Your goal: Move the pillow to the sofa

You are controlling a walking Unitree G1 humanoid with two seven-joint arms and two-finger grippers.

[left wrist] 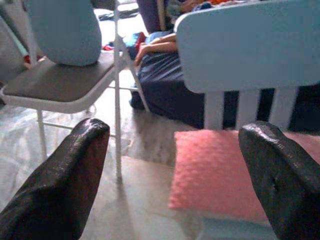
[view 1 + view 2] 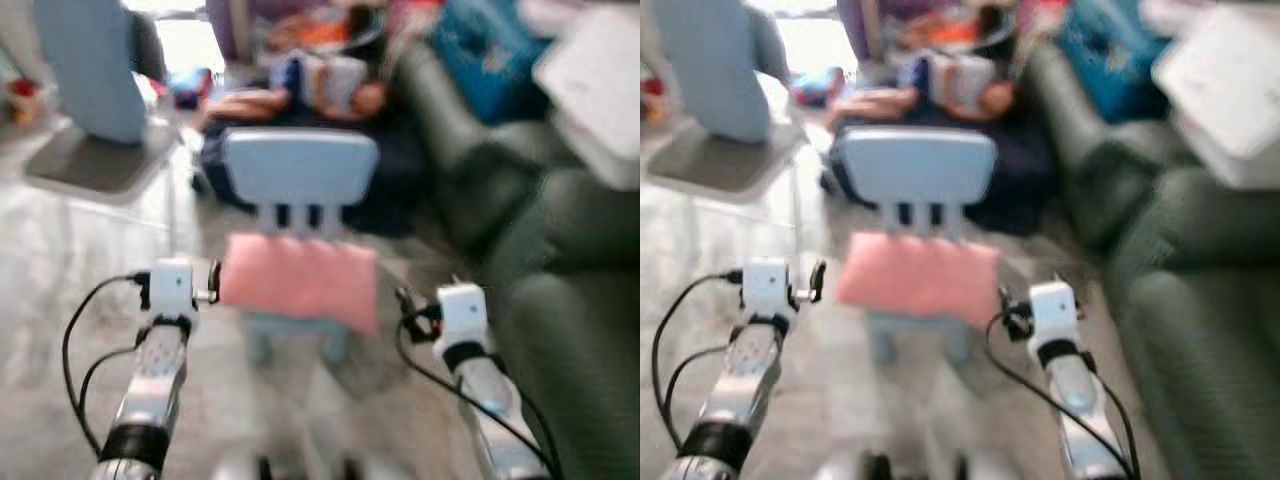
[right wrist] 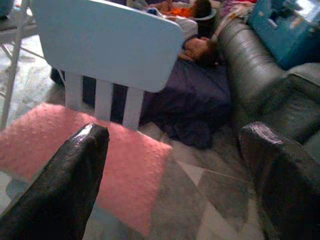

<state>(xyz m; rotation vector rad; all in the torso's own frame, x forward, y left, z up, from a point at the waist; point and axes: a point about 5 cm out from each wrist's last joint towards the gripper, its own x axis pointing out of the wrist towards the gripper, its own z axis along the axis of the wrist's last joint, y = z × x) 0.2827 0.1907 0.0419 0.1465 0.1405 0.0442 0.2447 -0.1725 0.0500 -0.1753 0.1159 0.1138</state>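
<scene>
Pink and nubbly, the pillow [image 2: 298, 278] lay flat on the seat of a small pale-blue chair [image 2: 298, 175] with a rounded slatted back, straight ahead of the robot. The left gripper [image 1: 170, 175] was raised at the pillow's left edge and the right gripper [image 3: 172, 175] at its right edge, each with its black, rough-surfaced fingers spread wide apart and touching nothing. The dark green, leather-like sofa [image 2: 560, 290] ran along the right, well apart from the pillow.

The head views were blurred; the wrist views were sharper and showed the pillow's dotted weave, which the head views did not. The left wrist view also took in a white folding chair [image 1: 65, 87] with a grey seat and a blue cushion to the far left. The right wrist view showed a person [image 3: 192, 47] lying on a dark navy cover on the floor beyond the chair, and a blue box [image 3: 287, 27] on the sofa. No writing could be read.
</scene>
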